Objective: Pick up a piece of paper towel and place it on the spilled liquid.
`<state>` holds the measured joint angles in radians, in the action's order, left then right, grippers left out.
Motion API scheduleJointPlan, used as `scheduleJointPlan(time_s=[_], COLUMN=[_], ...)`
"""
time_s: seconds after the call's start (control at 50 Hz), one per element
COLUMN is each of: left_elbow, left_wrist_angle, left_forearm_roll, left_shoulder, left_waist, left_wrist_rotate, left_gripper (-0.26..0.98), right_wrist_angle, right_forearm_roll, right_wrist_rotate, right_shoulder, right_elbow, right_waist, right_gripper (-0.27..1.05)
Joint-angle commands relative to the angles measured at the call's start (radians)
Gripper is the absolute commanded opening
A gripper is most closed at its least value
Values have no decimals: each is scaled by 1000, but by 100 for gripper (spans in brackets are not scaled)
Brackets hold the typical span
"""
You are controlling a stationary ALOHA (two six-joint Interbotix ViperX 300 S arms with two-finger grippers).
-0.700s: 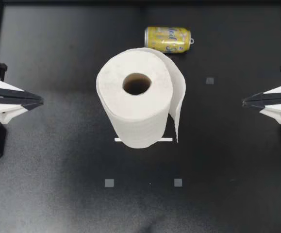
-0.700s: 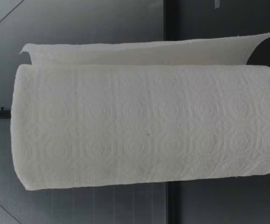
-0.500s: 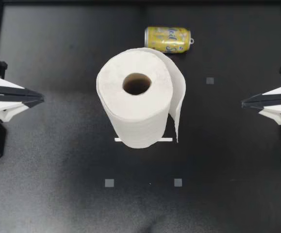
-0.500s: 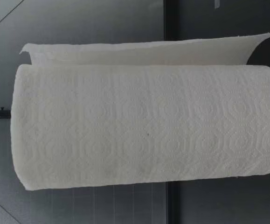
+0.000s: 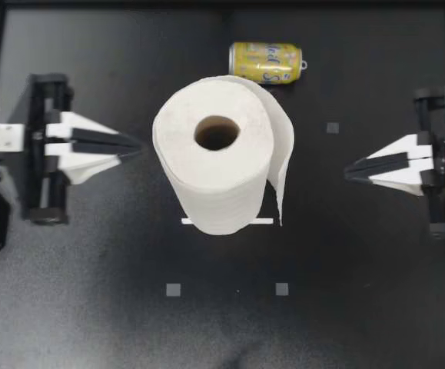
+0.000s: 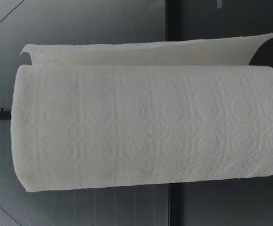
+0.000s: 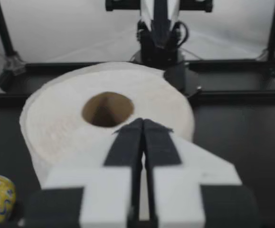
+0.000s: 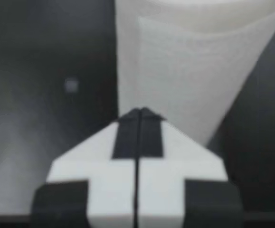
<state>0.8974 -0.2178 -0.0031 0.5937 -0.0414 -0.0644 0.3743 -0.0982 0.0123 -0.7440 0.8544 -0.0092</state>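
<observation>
While it stands upright near the middle of the black worktop (image 5: 91,307), the paper towel roll (image 5: 217,154) is shown with a loose sheet (image 5: 283,165) hanging on the side toward the right gripper (image 5: 348,174). A yellow can (image 5: 266,62) lies sideways by the rear edge. The right gripper and the left gripper (image 5: 137,144) are held apart from the roll, fingers pressed together. Small grey squares (image 5: 174,290) are dotted over the surface.

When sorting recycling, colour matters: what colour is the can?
Yellow can, clearest in the top view.
</observation>
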Motion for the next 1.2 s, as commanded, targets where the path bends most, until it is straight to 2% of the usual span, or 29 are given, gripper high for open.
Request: scheduleJointPlan(time_s=[0.0,0.16,0.26,0.34,0.46,0.56,0.64,0.82,0.98,1.06,1.18], left_elbow=[-77,-166,-207,-227,-230,-229,-227,-230,-227,-227,-227], left_wrist_angle=[14,72,127,156,175,195,212,272,285,285,284], left_forearm_roll=[0,0,0,0,0,0,0,0,0,0,0], left_shoulder=[-44,-141,-189,-207,-209,-206,-206,-209,-210,-210,-212], left_waist=[-14,-32,-43,-51,-63,-67,-69,-69,-69,-69,-69], left_wrist_rotate=[-14,-29,-29,-29,-29,-29,-26,-20,-17,-15,-15], left_gripper=[6,6,6,6,6,6,6,6,6,6,6], right_wrist_angle=[78,201,333,522,735,865,917,985,1066,1072,1077], right_forearm_roll=[-54,-247,-466,-715,-1009,-1175,-1235,-1319,-1321,-1321,-1319], right_wrist_rotate=[3,86,265,515,890,1164,1328,1661,1779,1807,1876], right_shoulder=[31,100,143,173,201,255,325,543,663,709,753], right_elbow=[-78,-169,-204,-215,-198,-156,-132,-153,-209,-235,-258], right_waist=[20,115,212,350,558,696,736,736,736,733,718], right_gripper=[-3,-3,-3,-3,-3,-3,-2,-2,2,11,36])
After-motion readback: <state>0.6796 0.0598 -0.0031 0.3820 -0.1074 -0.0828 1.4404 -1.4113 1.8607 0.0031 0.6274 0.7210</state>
